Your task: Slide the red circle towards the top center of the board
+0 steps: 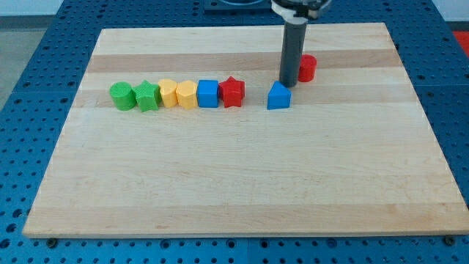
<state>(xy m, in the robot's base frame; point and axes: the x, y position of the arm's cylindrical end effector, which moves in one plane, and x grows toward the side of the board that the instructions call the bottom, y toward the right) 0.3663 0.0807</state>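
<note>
The red circle [307, 67] is a short red cylinder on the wooden board [242, 183], right of centre in the upper part. My tip [288, 81] is the lower end of the dark rod. It stands just left of the red circle, close to it or touching it, and the rod hides the circle's left edge. A blue block with a peaked top [278, 96] sits just in front and slightly left of my tip.
A row of blocks runs along the view's left: a green cylinder [121, 95], a green star [146, 95], two yellow blocks [168, 93] [186, 94], a blue cube [208, 93] and a red star [232, 92]. A blue perforated table surrounds the board.
</note>
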